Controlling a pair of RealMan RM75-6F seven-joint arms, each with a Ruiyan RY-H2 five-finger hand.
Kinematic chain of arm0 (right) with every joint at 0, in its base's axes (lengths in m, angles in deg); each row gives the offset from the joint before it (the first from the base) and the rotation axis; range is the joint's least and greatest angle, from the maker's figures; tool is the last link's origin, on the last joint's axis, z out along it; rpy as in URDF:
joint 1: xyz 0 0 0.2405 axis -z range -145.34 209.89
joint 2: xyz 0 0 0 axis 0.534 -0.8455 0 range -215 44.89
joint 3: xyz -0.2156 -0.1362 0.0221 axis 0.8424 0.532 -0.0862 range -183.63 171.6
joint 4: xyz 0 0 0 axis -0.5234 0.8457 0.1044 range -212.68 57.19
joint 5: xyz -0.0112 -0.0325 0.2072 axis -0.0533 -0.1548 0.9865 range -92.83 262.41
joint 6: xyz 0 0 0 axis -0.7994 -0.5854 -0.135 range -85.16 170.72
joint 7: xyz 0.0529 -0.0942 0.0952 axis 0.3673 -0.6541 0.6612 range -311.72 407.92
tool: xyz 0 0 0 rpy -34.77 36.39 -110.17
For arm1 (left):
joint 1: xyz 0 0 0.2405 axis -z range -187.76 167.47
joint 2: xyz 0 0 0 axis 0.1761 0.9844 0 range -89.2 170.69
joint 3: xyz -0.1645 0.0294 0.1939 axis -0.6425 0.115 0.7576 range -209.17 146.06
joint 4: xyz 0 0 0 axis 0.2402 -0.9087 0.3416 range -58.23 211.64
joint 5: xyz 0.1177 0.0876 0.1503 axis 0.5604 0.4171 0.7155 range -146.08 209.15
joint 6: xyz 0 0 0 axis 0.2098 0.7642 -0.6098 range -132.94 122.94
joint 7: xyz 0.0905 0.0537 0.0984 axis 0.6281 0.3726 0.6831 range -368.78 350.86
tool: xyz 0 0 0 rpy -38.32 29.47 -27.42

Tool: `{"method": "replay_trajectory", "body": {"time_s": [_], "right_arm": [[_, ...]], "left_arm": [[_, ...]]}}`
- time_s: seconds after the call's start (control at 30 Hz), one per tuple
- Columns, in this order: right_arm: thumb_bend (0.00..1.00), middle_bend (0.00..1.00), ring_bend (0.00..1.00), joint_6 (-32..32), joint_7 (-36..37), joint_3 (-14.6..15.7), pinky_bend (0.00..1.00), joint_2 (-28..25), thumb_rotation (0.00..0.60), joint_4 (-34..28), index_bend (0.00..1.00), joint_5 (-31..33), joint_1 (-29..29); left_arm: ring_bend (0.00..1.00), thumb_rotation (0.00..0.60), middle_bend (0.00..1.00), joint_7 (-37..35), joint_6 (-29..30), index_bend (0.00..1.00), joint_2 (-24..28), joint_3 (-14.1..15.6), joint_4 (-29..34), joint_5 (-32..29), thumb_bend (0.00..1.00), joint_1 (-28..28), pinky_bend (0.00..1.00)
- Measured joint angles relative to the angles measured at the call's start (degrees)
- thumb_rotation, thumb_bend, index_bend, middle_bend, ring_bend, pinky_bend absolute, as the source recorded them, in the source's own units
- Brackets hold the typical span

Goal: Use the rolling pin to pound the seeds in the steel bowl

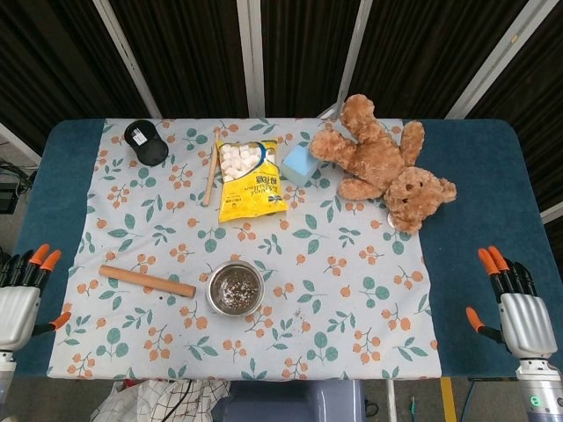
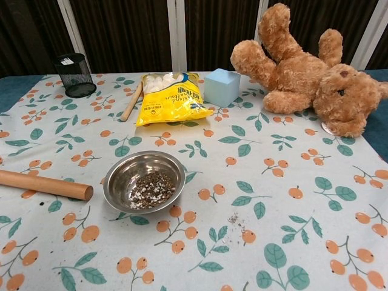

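Both hands sit off the near corners of the bench, holding nothing: the left hand (image 1: 19, 294) at the near left edge and the right hand (image 1: 516, 303) at the near right, each with its orange-tipped fingers spread apart and pointing away toward the far side. On the leaf-and-berry patterned cloth (image 1: 352, 299) the plain wooden rolling pin (image 1: 146, 281) lies flat near the left, angled slightly, its right end just beside the round steel bowl (image 2: 144, 181) but not touching it. Dark and pale crushed seeds (image 2: 151, 189) lie in the bowl's bottom, and a few specks are scattered on the cloth to its right. Further back are a black mesh cup (image 2: 74, 74), a thin wooden stick (image 2: 131, 101), a yellow bag of marshmallows (image 2: 171, 97), a light blue cube (image 2: 222, 86) and a brown teddy bear (image 2: 309, 73) lying at the far right.
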Motion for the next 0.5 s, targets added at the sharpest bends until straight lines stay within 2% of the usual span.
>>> {"method": "replay_trajectory", "body": {"time_s": [0.17,0.27,0.5], "right_arm": [[0.36,0.0,0.0,0.56,0.29,0.01,0.0,-0.1,0.6,-0.01,0.0,0.35,-0.09],[0.36,0.0,0.0,0.72,0.41,-0.19,0.0,-0.4,0.6,-0.46,0.0,0.76,-0.12],[0.36,0.0,0.0,1.18,0.57,-0.42,0.0,-0.79,0.6,-0.9,0.0,1.33,-0.24]], "left_arm": [[0.0,0.6,0.19,6.95,-4.54,0.26,-0.07,-1.4,2.89,-2.87,0.2,3.21,0.0],[0.0,0.6,0.26,11.69,-7.84,0.27,-0.73,-2.55,4.9,-6.02,0.26,5.75,0.0],[0.03,0.6,0.32,22.38,-14.3,0.32,-5.91,-4.32,7.03,-12.94,0.29,12.14,0.01]]}}
